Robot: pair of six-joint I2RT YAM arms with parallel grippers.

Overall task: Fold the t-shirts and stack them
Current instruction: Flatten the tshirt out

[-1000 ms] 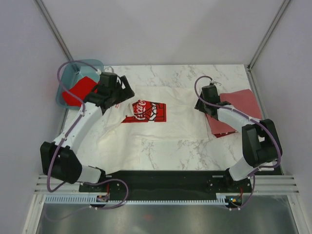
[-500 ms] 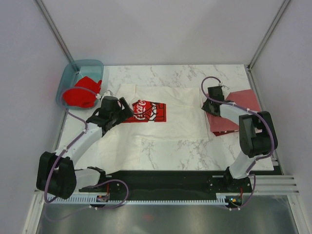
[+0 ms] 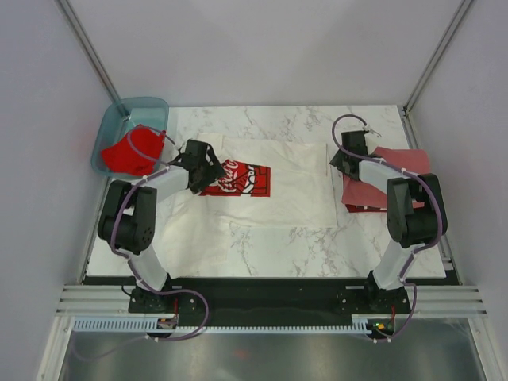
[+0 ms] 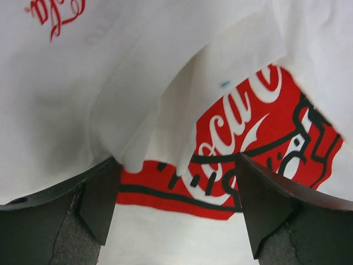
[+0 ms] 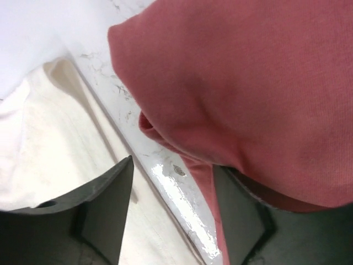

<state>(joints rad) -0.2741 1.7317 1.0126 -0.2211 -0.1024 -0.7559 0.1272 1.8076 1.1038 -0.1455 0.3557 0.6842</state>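
Observation:
A white t-shirt (image 3: pixel 278 194) with a red-and-black chest print (image 3: pixel 242 181) lies spread across the table. My left gripper (image 3: pixel 206 163) hovers at the print's left edge. In the left wrist view it (image 4: pixel 176 182) is open over the print (image 4: pixel 242 143), and a loose white fold (image 4: pixel 138 110) hangs just ahead of it. A dull brick-red shirt (image 3: pixel 389 178) lies at the right. My right gripper (image 3: pixel 341 157) sits at its far-left corner, open (image 5: pixel 174 176), astride a strip of bare table between the white shirt (image 5: pixel 44 149) and the brick-red cloth (image 5: pixel 248 83), which drapes over its right finger (image 5: pixel 242 215).
A teal plastic tub (image 3: pixel 119 119) stands at the far left corner with a bright red shirt (image 3: pixel 131 151) spilling over its rim. Grey walls close in the marble table (image 3: pixel 278 246) on three sides. Both arm bases sit at the near edge.
My left arm has come down and its gripper now sits at the print's left edge. My right gripper has moved slightly farther along the brick-red shirt's edge and opened wider.

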